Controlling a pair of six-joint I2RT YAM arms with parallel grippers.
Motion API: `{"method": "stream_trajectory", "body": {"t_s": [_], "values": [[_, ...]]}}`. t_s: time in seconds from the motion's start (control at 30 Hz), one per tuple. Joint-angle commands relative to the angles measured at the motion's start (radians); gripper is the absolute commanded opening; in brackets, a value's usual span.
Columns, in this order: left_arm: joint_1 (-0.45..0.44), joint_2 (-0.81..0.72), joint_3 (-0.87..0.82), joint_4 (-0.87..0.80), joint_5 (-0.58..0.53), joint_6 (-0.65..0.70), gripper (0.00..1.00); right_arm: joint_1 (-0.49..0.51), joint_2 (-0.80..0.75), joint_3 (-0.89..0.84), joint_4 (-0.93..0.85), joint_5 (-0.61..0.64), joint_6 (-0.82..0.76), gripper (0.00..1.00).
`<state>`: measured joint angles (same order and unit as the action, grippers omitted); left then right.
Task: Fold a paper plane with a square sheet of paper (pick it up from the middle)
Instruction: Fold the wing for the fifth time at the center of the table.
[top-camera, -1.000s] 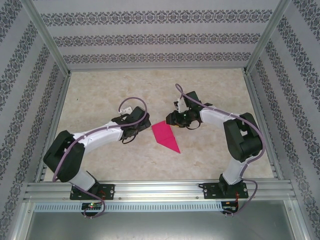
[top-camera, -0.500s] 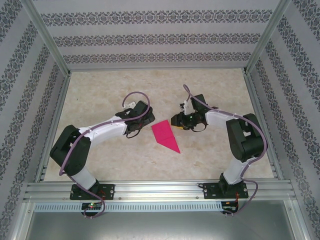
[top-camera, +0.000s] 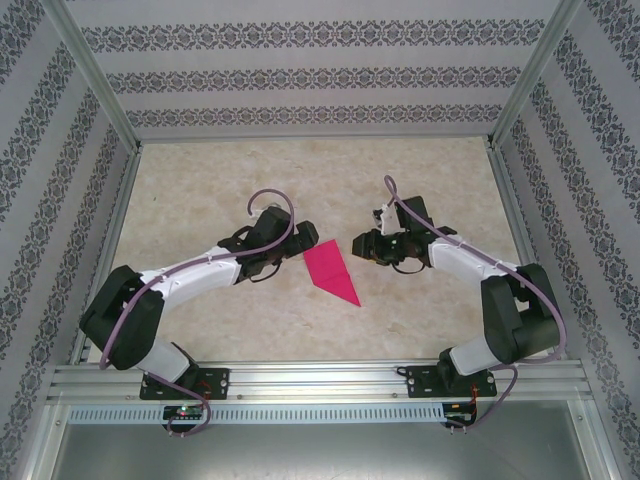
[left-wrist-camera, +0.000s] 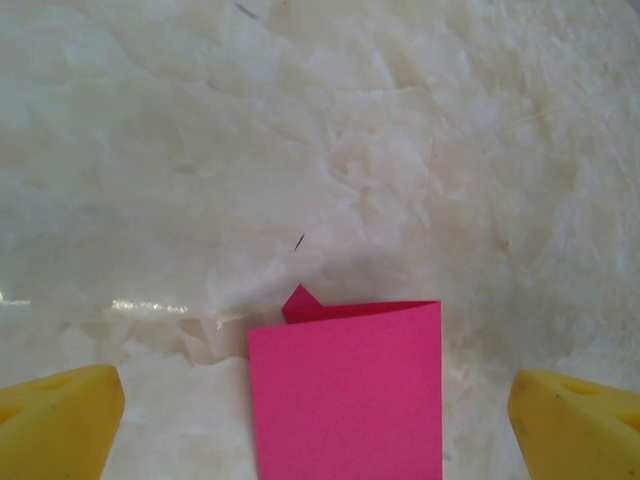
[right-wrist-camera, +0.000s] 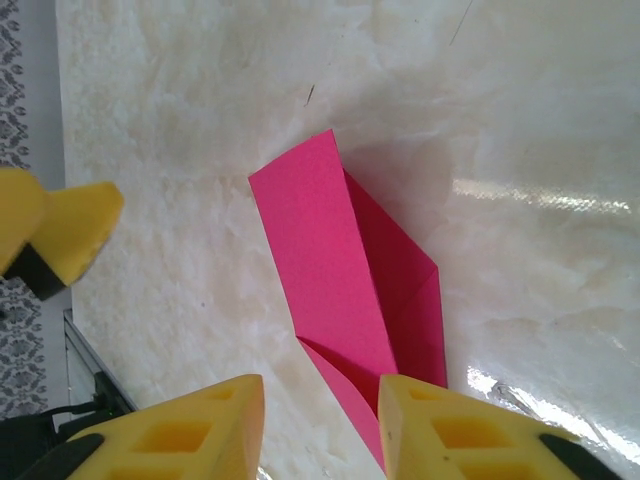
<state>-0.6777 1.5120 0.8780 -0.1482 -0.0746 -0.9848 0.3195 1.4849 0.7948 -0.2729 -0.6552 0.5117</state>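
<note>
Your pink paper (top-camera: 330, 268) lies flat on the pale marbled table (top-camera: 200, 190), about midway between the 2 arms and nearer the middle of the table than any wall. It is already partly folded. From above it reads as a kite-like shape, with a broad end toward the far side and 1 sharp point aimed at the near right.

In the left wrist view the paper (left-wrist-camera: 345, 400) shows a straight far edge, with a small pink tip poking out past its left corner. In the right wrist view the paper (right-wrist-camera: 320, 260) shows a long top flap lying over a wider layer beneath, with creases running along its length.

Your left gripper (top-camera: 296, 250) sits just beside the paper's far left corner. Its jaws are spread as wide as they go and grip nothing. In its own camera the left gripper (left-wrist-camera: 315, 425) has its yellow fingertips (left-wrist-camera: 60, 415) at the 2 bottom corners, with the paper on the table between them and clear of both.

Your right gripper (top-camera: 357, 247) sits near the paper's far right edge. Its jaws are only partly apart, and in its own camera the right gripper (right-wrist-camera: 322, 430) shows a narrow gap between the yellow fingers (right-wrist-camera: 200, 430). The paper's near corner runs toward that gap. You have no hold on the sheet there, and I cannot tell whether a finger touches it.

Patterned walls (top-camera: 320, 75) close in the table on 3 sides.
</note>
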Motion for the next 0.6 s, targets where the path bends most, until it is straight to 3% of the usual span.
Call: {"method": "stream_trajectory", "body": {"t_s": [0.0, 0.2, 0.57], "values": [[-0.015, -0.035, -0.025, 0.075, 0.052, 0.046, 0.99, 0.027, -0.02, -0.027, 0.057, 0.013, 0.077, 0.33], [-0.035, -0.025, -0.026, 0.079, 0.101, 0.084, 0.99, 0.096, -0.015, -0.019, 0.06, 0.065, 0.105, 0.3], [-0.051, -0.013, -0.109, 0.165, 0.113, 0.012, 0.99, 0.095, -0.024, -0.003, -0.041, 0.044, 0.032, 0.25]]}}
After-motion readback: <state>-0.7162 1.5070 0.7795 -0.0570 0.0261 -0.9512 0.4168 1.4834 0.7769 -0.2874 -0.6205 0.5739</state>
